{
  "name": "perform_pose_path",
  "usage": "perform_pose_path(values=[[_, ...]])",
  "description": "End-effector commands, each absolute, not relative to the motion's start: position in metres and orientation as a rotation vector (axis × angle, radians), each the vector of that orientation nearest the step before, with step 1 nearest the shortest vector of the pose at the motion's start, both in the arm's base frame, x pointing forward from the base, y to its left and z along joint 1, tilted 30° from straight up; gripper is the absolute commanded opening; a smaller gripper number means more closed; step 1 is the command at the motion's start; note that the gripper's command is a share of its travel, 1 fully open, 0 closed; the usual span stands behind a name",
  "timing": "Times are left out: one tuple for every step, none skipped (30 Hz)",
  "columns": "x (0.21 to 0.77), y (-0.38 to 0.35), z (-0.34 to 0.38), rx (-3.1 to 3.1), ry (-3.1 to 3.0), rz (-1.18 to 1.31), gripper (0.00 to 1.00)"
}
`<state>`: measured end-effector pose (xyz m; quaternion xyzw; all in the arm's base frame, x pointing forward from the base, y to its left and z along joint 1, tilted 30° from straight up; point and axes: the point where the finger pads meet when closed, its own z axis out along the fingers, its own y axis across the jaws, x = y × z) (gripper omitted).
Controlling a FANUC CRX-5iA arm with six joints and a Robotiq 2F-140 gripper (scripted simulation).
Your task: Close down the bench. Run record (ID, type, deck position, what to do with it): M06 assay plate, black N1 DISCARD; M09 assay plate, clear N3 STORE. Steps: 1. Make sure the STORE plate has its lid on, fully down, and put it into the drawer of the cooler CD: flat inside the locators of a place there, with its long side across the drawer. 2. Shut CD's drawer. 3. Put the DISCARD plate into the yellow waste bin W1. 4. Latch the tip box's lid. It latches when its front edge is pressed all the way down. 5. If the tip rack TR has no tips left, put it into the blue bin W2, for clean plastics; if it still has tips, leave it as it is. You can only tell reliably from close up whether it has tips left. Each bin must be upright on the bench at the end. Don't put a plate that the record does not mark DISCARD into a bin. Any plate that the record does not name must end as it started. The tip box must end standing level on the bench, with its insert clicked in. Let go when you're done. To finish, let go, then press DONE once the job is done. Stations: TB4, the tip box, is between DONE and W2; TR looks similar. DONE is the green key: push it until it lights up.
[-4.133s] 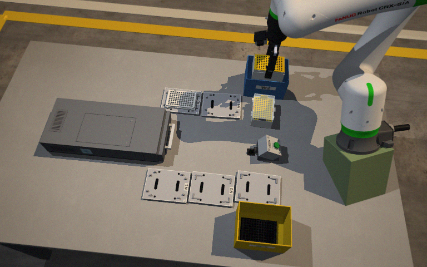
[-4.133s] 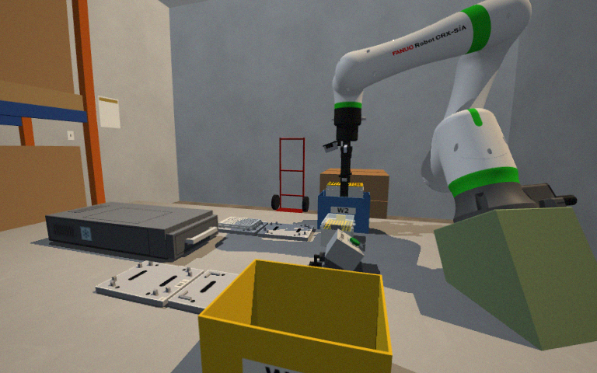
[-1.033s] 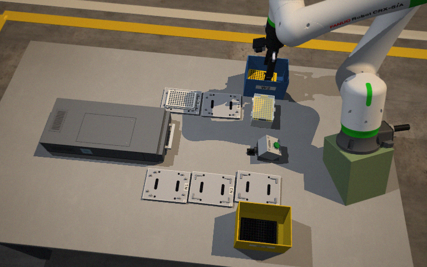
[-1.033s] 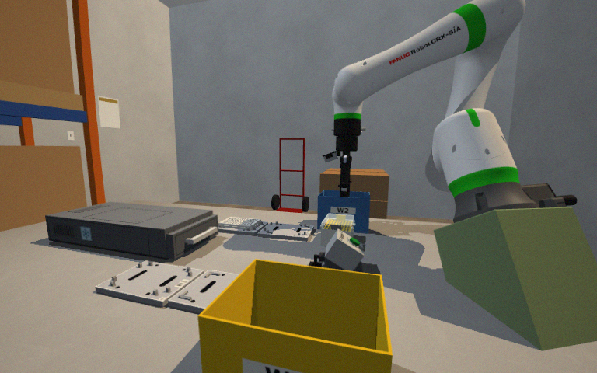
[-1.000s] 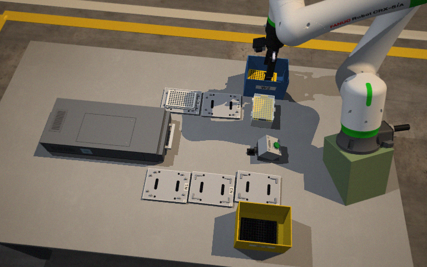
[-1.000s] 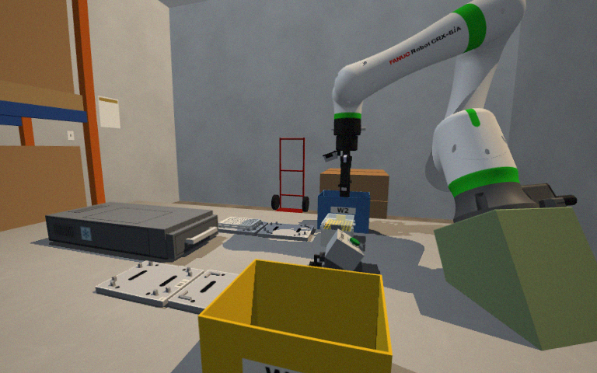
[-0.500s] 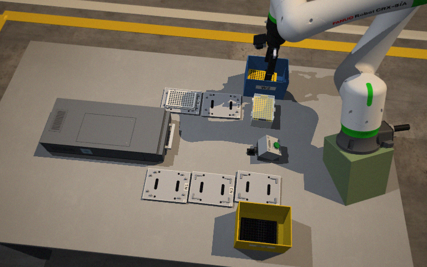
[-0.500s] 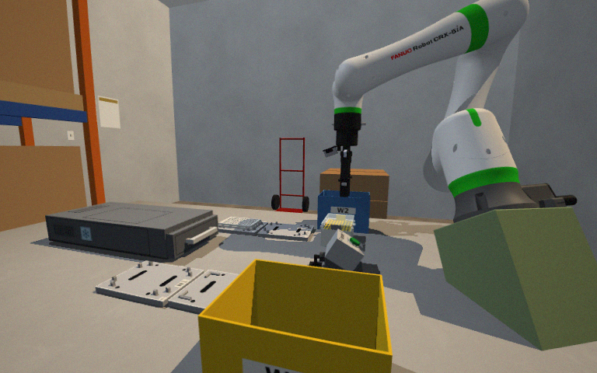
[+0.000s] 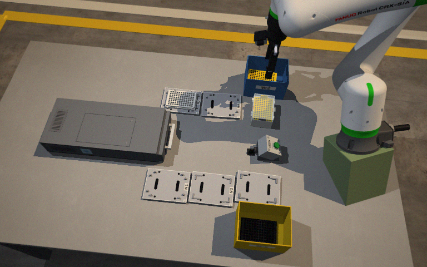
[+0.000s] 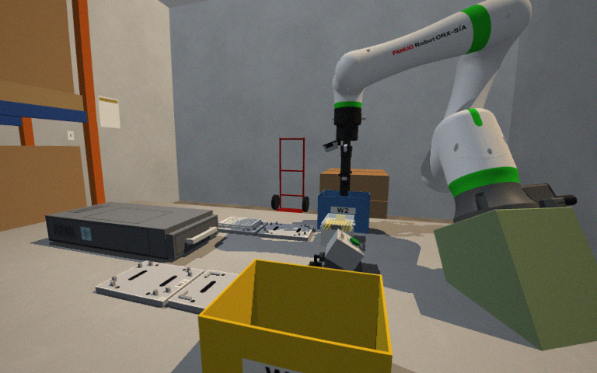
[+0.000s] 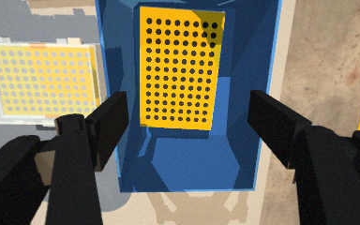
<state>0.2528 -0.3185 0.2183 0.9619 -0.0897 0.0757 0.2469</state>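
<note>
My gripper (image 9: pixel 269 76) (image 10: pixel 344 191) (image 11: pixel 188 107) is open and empty, hanging in the mouth of the blue bin W2 (image 9: pixel 264 88) (image 10: pixel 327 203) (image 11: pixel 191 169). The yellow tip rack TR (image 9: pixel 257 74) (image 11: pixel 182 70) lies inside that bin below the fingers, its holes dark, touching neither finger. The tip box TB4 (image 9: pixel 262 107) (image 10: pixel 337 223) (image 11: pixel 41 80) stands just in front of the bin. The green DONE key (image 9: pixel 276 144) (image 10: pixel 354 241) is unlit. The black plate (image 9: pixel 258 230) lies in the yellow bin W1 (image 9: pixel 262 246) (image 10: pixel 292 351). The cooler CD (image 9: pixel 107 128) (image 10: pixel 126 221) has its drawer shut.
A gridded plate (image 9: pixel 180 99) (image 10: pixel 242 223) sits on a nest left of the tip box. The deck nests N1 (image 9: pixel 166 185) and N3 (image 9: pixel 210 188) are empty. The arm's green pedestal (image 9: pixel 358 172) stands at the right.
</note>
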Motion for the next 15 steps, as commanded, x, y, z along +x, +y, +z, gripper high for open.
perform_pose_path(values=[[0.253,-0.317,0.221,2.622,-0.244,0.208,0.70],[0.253,-0.317,0.222,2.622,-0.244,0.208,0.70],[0.253,-0.316,0.224,2.622,-0.244,0.208,0.70],[0.252,-0.315,0.225,2.622,-0.244,0.208,0.70],[0.252,-0.315,0.226,2.622,-0.244,0.208,0.70],[0.252,-0.314,0.227,2.622,-0.244,0.208,0.70],[0.252,-0.313,0.228,2.622,-0.244,0.208,0.70],[0.252,-0.313,0.229,2.622,-0.244,0.208,0.70],[0.252,-0.312,0.231,2.622,-0.244,0.208,0.70],[0.252,-0.311,0.232,2.622,-0.244,0.208,0.70],[0.251,-0.311,0.233,2.622,-0.244,0.208,0.70],[0.251,-0.310,0.234,2.622,-0.244,0.208,0.70],[0.251,-0.309,0.235,2.622,-0.244,0.208,0.70],[0.251,-0.309,0.236,2.622,-0.244,0.208,0.70],[0.251,-0.309,0.236,2.622,-0.244,0.208,0.70]])
